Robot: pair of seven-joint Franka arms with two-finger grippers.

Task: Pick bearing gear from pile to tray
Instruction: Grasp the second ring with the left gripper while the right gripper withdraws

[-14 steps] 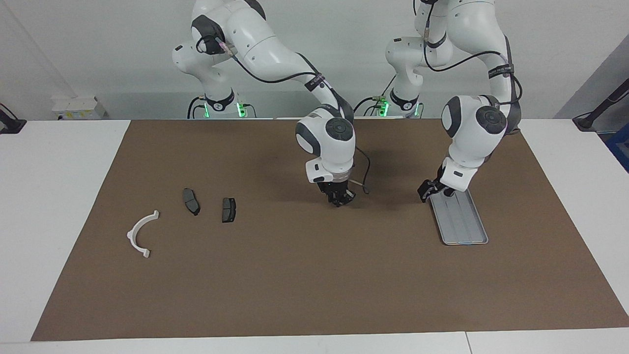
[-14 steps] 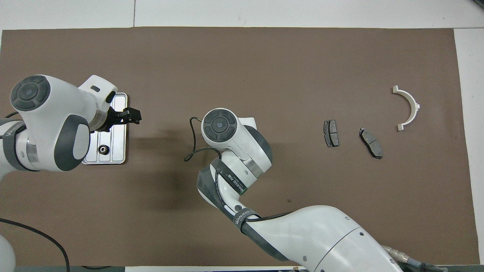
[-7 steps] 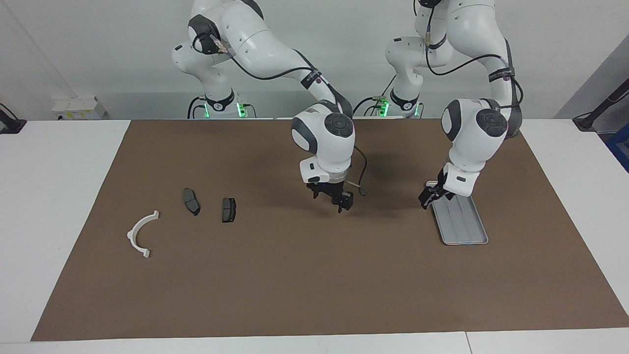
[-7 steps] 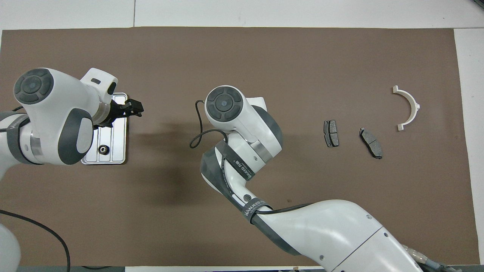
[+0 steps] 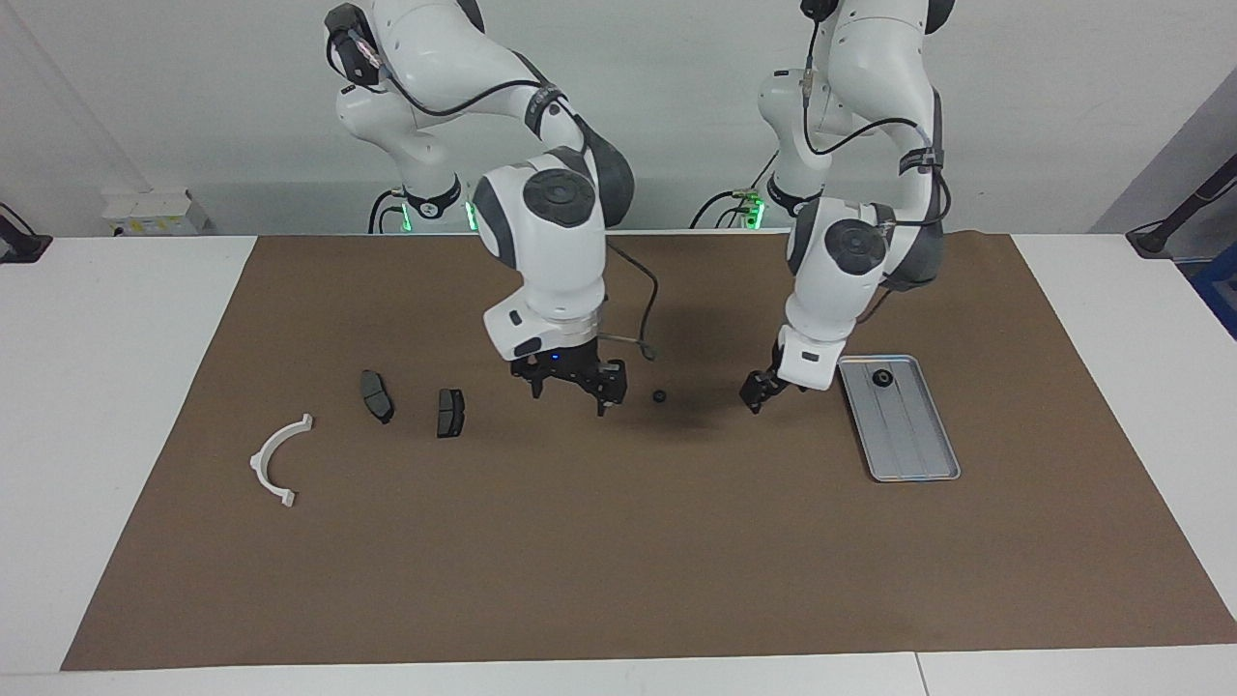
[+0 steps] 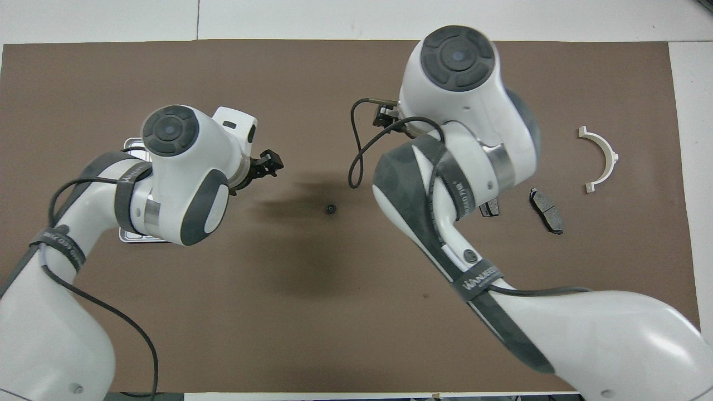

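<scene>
Over the middle of the brown mat (image 5: 618,561), my right gripper (image 5: 572,390) now hangs with its fingers spread wide and nothing between them. A second ago it was down low at the mat with the fingers drawn in. Since then it has risen and swung toward the right arm's end, so it now sits over the mat between the small black round piece (image 5: 659,396) and the nearer of the two dark pad-shaped plates (image 5: 449,412). That round piece lies bare on the mat where my fingers had been, clear of both grippers.

My left gripper (image 5: 759,391) was over the tray (image 5: 908,445) at its end nearest the robots. It has come off the tray and now hangs over the mat between the tray and the loose round piece, fingers apart and empty. With that arm out of the way, a second round piece (image 5: 880,378) shows in the tray near that same end.

Both plates and the white half-ring (image 5: 257,459) lie where they lay before, toward the right arm's end, well apart from the tray. From overhead my right arm covers most of one plate.

The mat covers most of a white table (image 5: 116,387). A plain pale wall (image 5: 193,116) rises at the robots' end, and green lights (image 5: 407,218) glow at the arm bases.
</scene>
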